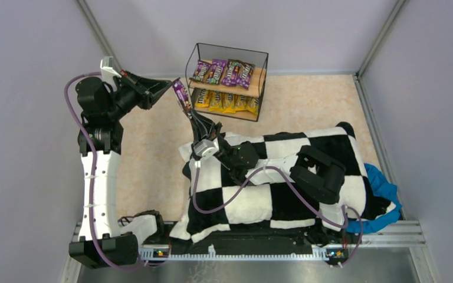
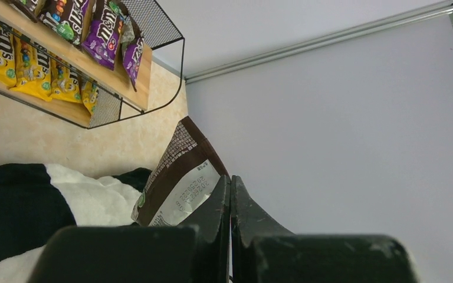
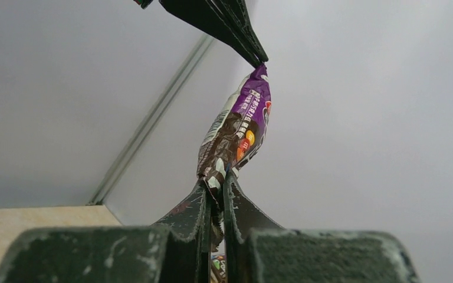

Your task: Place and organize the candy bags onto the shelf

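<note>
A large black-and-white checkered cushion (image 1: 248,206) lies across the near right part of the pale speckled worktop (image 1: 147,147), reaching from the near edge toward the middle. A crumpled blue cloth (image 1: 384,187) lies against the cushion's right end. Plain grey walls (image 1: 283,26) close off the left, far and right sides, and a metal rail (image 1: 389,236) runs along the near edge.

One shared hold, both ends.
The left gripper (image 1: 174,83) reaches rightward, the right gripper (image 1: 189,113) stretches forward; each is clamped tight on an opposite end of the purple candy bag (image 1: 181,95).
</note>
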Robot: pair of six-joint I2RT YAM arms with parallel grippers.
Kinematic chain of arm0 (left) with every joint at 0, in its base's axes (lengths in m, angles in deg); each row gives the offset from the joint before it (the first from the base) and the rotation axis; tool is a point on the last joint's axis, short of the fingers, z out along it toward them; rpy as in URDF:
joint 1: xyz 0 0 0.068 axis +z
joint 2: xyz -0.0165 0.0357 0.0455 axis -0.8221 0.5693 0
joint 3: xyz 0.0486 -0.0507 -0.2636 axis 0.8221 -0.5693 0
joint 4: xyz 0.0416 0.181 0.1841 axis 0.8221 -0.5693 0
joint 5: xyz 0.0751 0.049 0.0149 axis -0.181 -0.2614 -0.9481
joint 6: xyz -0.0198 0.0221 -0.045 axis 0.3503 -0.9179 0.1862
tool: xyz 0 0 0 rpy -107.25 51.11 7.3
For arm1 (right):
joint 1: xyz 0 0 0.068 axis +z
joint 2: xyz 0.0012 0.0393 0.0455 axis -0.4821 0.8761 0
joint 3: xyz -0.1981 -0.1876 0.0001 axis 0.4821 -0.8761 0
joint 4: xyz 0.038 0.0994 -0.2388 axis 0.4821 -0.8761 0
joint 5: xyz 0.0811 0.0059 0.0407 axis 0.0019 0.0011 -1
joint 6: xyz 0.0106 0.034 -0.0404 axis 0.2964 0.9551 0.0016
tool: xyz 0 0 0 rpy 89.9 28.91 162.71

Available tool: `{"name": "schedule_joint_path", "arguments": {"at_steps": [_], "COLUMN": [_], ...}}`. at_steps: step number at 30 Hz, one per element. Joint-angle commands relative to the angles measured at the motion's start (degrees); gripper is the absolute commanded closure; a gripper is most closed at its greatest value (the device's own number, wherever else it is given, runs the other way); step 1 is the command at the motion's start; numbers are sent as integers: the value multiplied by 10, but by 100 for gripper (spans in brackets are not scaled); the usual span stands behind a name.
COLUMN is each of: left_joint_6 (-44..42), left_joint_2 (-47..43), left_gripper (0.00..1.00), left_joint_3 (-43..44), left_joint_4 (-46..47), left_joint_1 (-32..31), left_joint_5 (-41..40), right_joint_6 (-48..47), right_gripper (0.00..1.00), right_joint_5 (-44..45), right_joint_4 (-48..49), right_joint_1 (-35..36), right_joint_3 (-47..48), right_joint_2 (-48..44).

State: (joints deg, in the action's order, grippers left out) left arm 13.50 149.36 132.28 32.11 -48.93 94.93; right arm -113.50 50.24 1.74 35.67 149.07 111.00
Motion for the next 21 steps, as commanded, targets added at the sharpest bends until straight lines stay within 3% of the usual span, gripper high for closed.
{"name": "schedule_joint_path", "arguments": {"at_steps": [1,8,10,12,16,21], "left_joint_6": [-2,-2,-6,-28,-138,-302], "left_joint_2": [-4,-10,-10,-10,-10,-34], "left_gripper": [100,100,80,51,8,2], "left_joint_3": [-10,-41,-55,-63,-42,-40], "left_joint_4": [10,17,35,46,-15,-83], "left_joint_1": [-3,-2,-2,-2,-1,-2], "left_joint_5": [1,-8,-8,-17,-87,-211], "right_joint_6": [11,3,6,8,20,79], "right_gripper": [100,100,100,100,100,100], "right_joint_5": [-47,-16,1,27,74,104], "right_joint_4": [9,-1,-15,-45,-123,-268], "right_joint_1": [6,6,6,6,-1,-32], "right_joint_3": [-5,-41,-50,-58,-74,-91], "right_joint_2": [-52,-83,-96,-112,-151,-221]}}
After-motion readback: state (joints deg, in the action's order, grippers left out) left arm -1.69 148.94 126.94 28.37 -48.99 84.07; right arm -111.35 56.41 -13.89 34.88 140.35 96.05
